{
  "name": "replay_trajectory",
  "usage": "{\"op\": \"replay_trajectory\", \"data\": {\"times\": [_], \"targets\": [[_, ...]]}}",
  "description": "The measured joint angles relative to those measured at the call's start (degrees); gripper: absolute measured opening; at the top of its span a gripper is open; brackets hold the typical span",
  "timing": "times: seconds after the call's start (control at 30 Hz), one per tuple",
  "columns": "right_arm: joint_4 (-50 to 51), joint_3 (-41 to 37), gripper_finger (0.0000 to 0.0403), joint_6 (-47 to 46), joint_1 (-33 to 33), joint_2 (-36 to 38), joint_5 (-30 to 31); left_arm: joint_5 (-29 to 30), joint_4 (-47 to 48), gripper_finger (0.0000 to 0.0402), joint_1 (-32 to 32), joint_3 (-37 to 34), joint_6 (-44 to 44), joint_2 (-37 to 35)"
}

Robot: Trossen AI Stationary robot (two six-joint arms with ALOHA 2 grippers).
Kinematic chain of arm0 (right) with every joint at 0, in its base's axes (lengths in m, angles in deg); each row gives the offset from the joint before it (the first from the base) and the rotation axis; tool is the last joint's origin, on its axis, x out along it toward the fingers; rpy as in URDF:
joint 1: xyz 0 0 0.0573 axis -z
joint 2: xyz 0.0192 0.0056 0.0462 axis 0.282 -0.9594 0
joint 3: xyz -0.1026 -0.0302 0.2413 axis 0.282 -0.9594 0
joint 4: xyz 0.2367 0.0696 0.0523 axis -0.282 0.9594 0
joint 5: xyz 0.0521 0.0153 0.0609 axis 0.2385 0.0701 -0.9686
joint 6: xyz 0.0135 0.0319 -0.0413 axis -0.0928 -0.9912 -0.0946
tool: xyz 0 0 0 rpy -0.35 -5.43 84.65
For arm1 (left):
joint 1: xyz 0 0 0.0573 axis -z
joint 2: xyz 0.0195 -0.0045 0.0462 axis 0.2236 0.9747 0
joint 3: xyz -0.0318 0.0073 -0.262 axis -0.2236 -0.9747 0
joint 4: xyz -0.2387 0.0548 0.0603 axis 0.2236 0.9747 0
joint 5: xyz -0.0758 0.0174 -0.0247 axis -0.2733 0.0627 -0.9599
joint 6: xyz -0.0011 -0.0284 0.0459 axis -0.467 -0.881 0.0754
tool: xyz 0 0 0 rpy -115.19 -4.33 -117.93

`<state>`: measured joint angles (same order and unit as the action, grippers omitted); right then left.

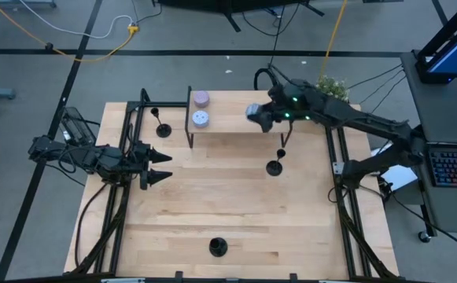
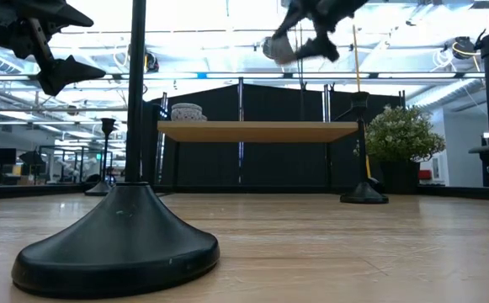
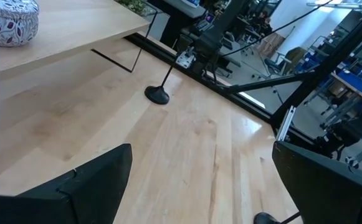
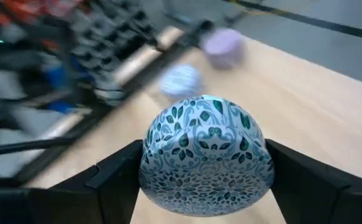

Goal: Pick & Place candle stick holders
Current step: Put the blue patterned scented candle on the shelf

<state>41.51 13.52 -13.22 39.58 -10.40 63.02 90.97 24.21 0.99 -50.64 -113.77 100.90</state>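
the right gripper [image 4: 204,180], jaws clamped on a patterned blue candle tin [image 4: 204,151], hangs above the raised shelf [image 1: 236,116] while three black candle stick holders [image 1: 274,166] stand scattered on the table [image 1: 212,204] and the left gripper [image 1: 162,166] waits open at far left.

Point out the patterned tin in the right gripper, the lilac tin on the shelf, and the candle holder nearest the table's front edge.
patterned tin [image 4: 204,149], right wrist view, patterned side.
lilac tin [image 1: 201,98], high view, lid.
candle holder [image 1: 218,248], high view, round base.
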Motion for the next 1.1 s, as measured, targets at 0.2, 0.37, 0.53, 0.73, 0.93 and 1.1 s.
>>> {"op": "replay_trajectory", "data": {"times": [0.2,0.37,0.53,0.73,0.93,1.1], "targets": [[10.5,3.9,0.029,1.6,3.6,-6.9,0.3,0.0,-2.2,0.0395,0.0,0.0,-0.3,0.7],[16.1,8.2,0.029,4.0,4.8,-10.5,2.2,0.1,-5.3,0.0395,0.0,0.1,1.0,2.1],[25.2,13.1,0.029,6.8,6.0,-12.6,6.4,0.5,-9.8,0.0395,0.0,0.0,3.0,4.4],[33.9,17.1,0.029,9.1,7.2,-13.5,9.1,0.5,-16.3,0.0395,-0.2,0.0,4.9,8.2],[35.2,17.6,0.029,12.6,7.6,-13.5,9.0,1.9,-20.7,0.0395,-0.2,0.0,4.8,12.0],[37.1,17.6,0.029,17.8,7.6,-15.5,9.1,5.5,-26.7,0.0395,-0.2,0.0,4.9,14.3]]}}
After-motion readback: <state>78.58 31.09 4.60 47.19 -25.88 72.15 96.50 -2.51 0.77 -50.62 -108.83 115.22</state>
